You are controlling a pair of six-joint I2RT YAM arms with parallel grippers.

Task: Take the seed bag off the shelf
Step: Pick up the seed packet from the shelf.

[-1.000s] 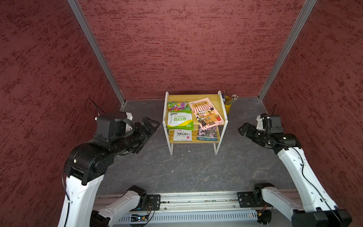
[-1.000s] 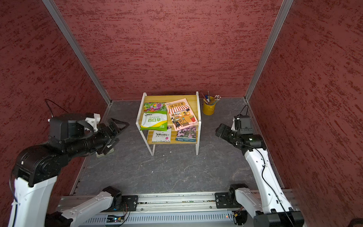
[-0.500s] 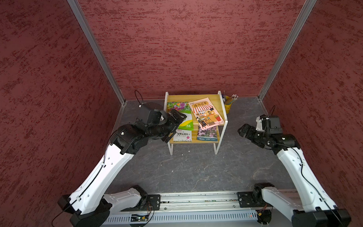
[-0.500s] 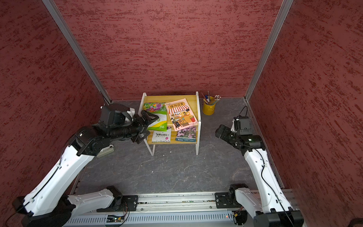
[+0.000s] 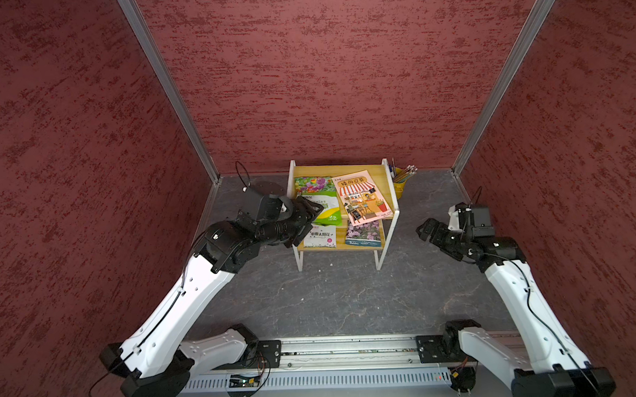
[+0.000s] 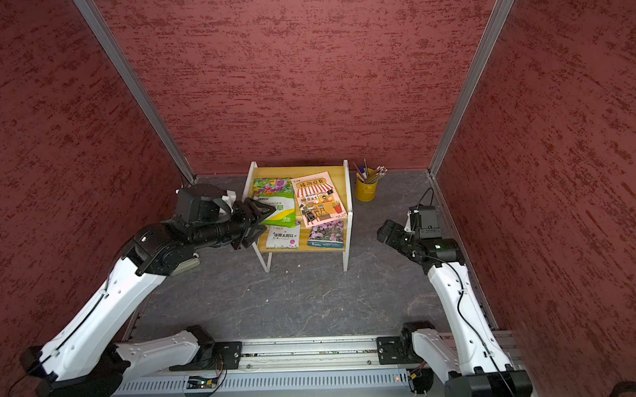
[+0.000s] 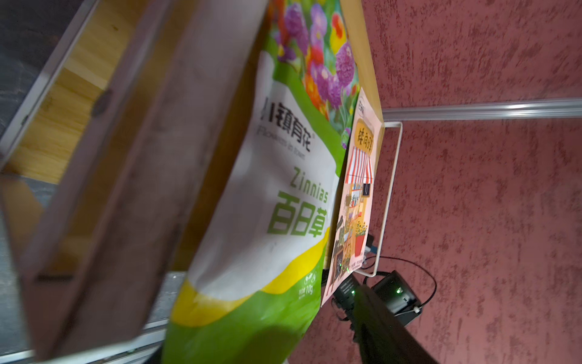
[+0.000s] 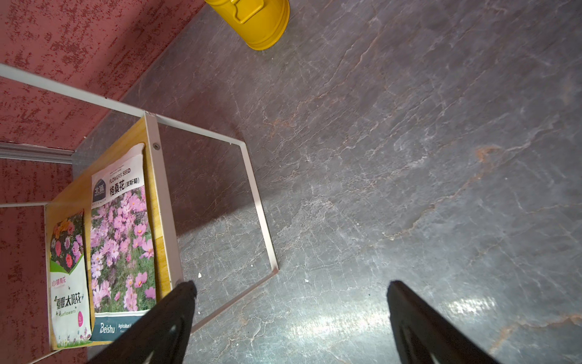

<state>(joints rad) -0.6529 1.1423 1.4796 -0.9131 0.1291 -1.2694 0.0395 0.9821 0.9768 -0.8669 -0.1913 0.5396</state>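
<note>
Red textured walls (image 5: 305,80) box in the scene on three sides, and a grey stone-patterned floor (image 5: 331,297) fills the lower half of both top views. The left arm (image 5: 174,302) stretches up from the lower left of the frame toward the centre. The right arm (image 5: 523,297) stands bent at the right edge, well apart from everything else.

Dead centre against the back wall is the shelf (image 5: 381,181), with yellowish boards in a white frame. On the left half of its top board lies the seed bag (image 5: 318,201), green and white with flowers printed on it and "Zinnias" readable in the left wrist view (image 7: 283,189). A pink illustrated booklet (image 5: 362,198) lies just beside it on the right, its corner sticking out past the front edge.

On the lower board sit a white seed packet (image 5: 319,237) on the left and a pink-flowered packet (image 5: 365,232) on the right. A yellow pencil cup (image 6: 365,188) stands on the floor just right of the shelf.

The left gripper (image 6: 264,225) is at the bag's front edge, one finger above it and one below the top board. The jaws are parted around that edge, and I can't tell whether they're pinching it. The right gripper (image 8: 291,288) hangs over bare floor, spread wide and holding nothing.
</note>
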